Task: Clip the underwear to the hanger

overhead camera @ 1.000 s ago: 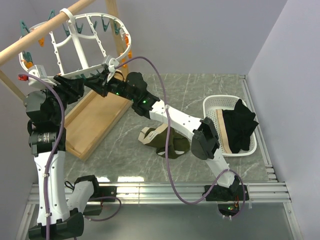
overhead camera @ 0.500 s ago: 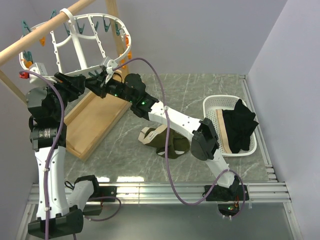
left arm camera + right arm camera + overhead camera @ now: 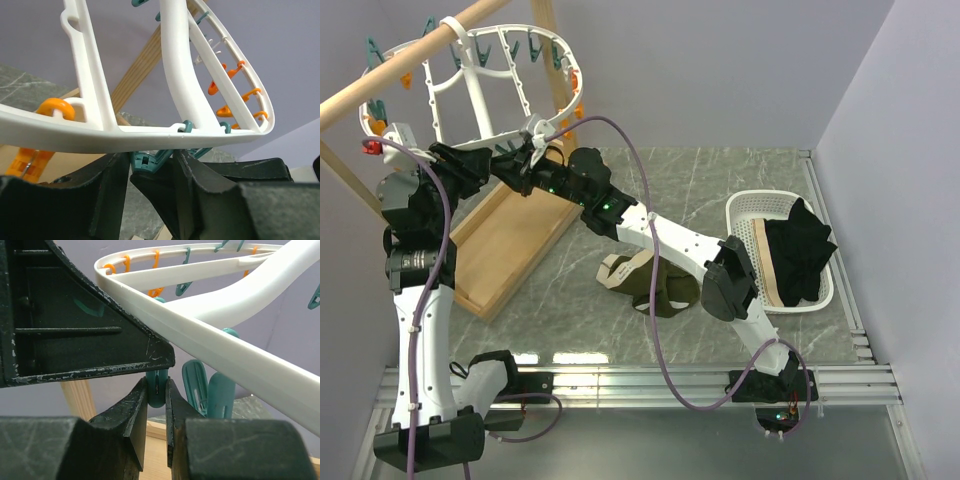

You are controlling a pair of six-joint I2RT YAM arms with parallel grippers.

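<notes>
The white oval hanger (image 3: 470, 80) hangs from the wooden pole at the upper left; its rim (image 3: 100, 135) crosses the left wrist view and its rim (image 3: 200, 340) the right wrist view. Both grippers meet under its near rim. My left gripper (image 3: 150, 157) is closing on the spread handle end of a teal clothespin (image 3: 145, 161). My right gripper (image 3: 156, 390) is shut on the lower tip of what looks like the same teal clothespin (image 3: 156, 381). The olive-green underwear (image 3: 655, 285) with its beige lining lies loose on the table, well apart from both grippers.
A wooden tray-and-pole stand (image 3: 515, 240) sits under the hanger. A white basket (image 3: 745, 210) at the right holds a black garment (image 3: 800, 250) and a tan cloth (image 3: 765, 265). More teal and orange pins (image 3: 225, 110) dangle along the rim. The right arm (image 3: 670, 235) stretches over the table.
The left arm has shifted slightly sideways, and the hanger has tipped a little with it. The right fingers have eased a bit wider on the clothespin.
</notes>
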